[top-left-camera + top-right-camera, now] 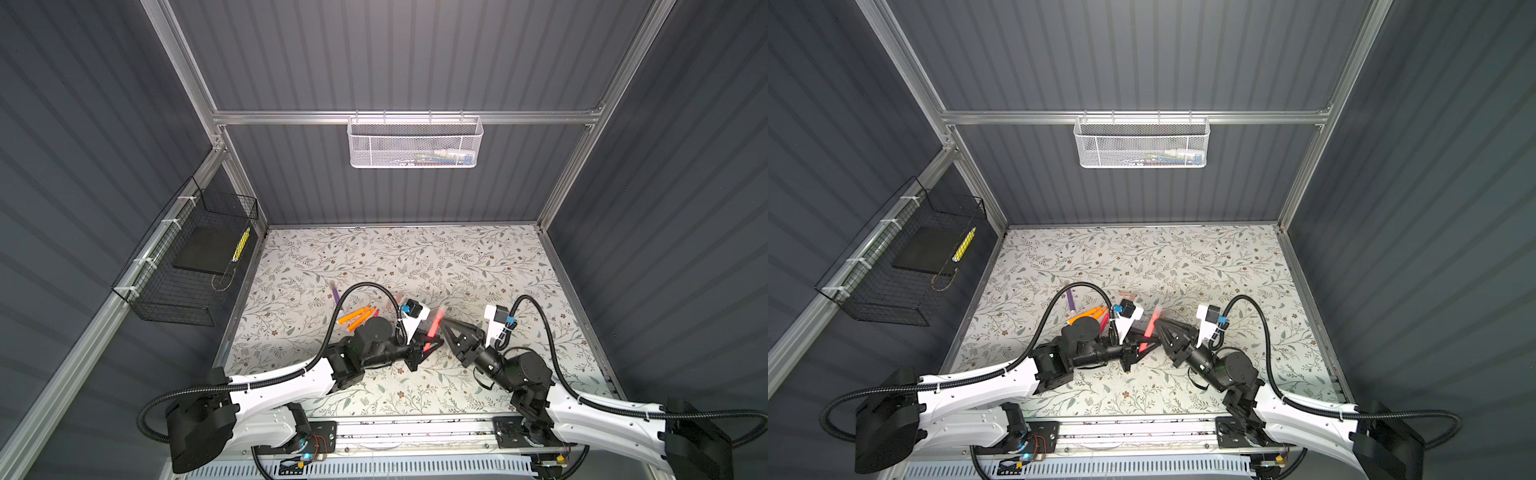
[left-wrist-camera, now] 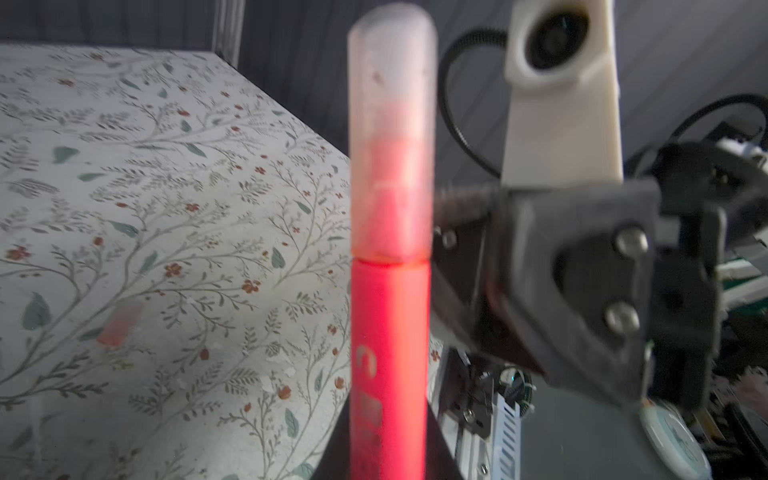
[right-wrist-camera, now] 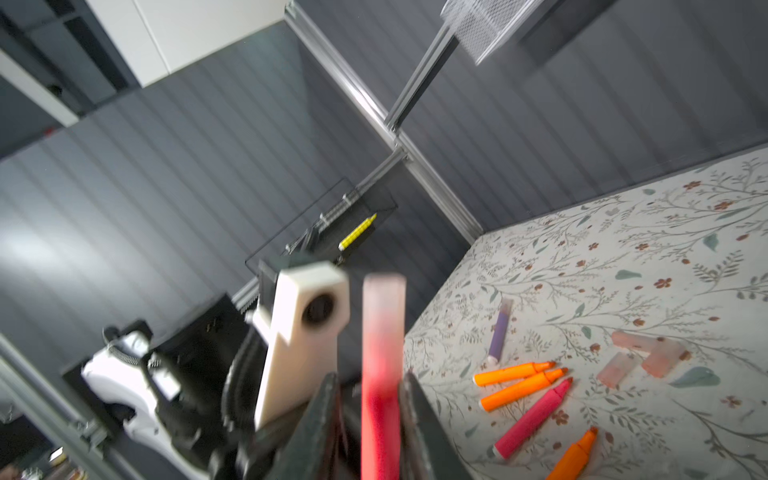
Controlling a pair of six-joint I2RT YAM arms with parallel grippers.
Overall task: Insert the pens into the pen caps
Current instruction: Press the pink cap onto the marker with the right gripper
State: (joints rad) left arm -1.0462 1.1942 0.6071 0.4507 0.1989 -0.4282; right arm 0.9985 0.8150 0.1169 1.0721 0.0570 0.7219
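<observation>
Pink-red pen (image 2: 390, 353) stands clamped in the left gripper (image 1: 430, 345), raised above the floral table (image 1: 415, 257) between the arms, with a translucent cap (image 2: 392, 137) seated down to its shoulder. Capping of this pen looks done; the right gripper (image 3: 370, 380) flanks it, jaws slightly parted. Next, that gripper should back straight off without dragging the cap, then fetch a loose cap (image 3: 615, 370). Blur hides whether its pads touch the pen; the left jaws are cut off in the wrist view.
</observation>
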